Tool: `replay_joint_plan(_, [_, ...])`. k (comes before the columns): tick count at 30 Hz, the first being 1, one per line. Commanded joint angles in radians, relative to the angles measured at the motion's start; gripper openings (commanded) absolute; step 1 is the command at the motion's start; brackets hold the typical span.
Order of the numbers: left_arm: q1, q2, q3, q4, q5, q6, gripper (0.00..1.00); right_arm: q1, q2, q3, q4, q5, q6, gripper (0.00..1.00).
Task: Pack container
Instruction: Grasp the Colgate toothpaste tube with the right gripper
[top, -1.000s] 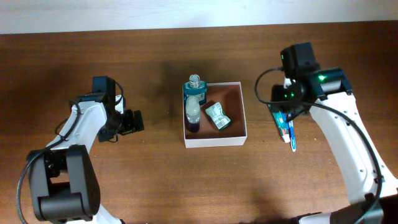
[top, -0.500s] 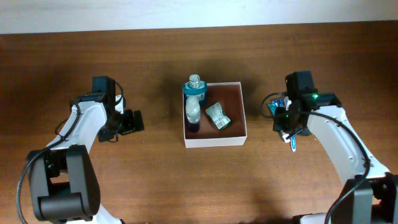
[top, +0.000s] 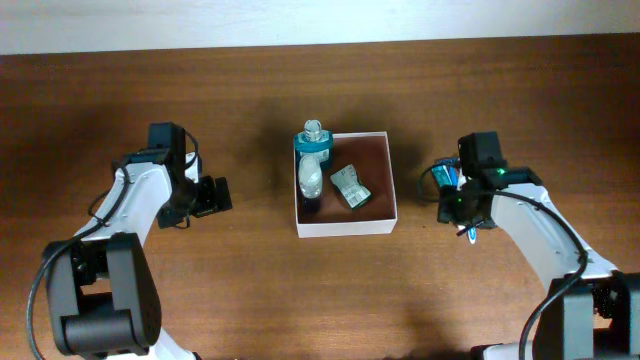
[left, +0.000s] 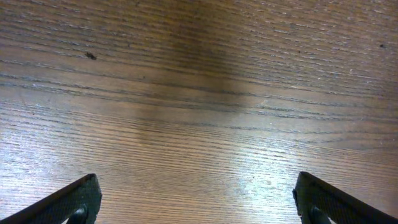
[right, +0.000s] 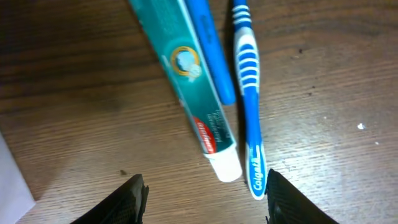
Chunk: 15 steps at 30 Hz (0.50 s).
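Wooden bench (top: 250, 300) is carrying the part-filled container (top: 345, 228); my open right hand (right: 205, 190) is hovering over unpacked toothpaste (right: 193, 93) and toothbrush (right: 247, 93).

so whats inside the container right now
The container holds a teal bottle, a clear bottle with a dark end and a small green packet. Anything beneath them is covered.

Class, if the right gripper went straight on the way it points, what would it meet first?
Probably the toothpaste tube, whose cap lies ahead of the right gripper; the toothbrush lies just beside. Depth unclear.
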Motion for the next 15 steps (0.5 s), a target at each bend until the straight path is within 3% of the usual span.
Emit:
replay_joint_plan(1, [0.004,0.005,-0.004,0.0,-0.003,0.002,0.99,-0.031,0.016,-0.006,0.004,-0.011,-0.016,0.54])
replay_joint_plan(15, [0.004,0.005,-0.004,0.0,-0.003,0.002,0.99,-0.033,0.145,-0.006,0.048,-0.085,-0.141,0.55])
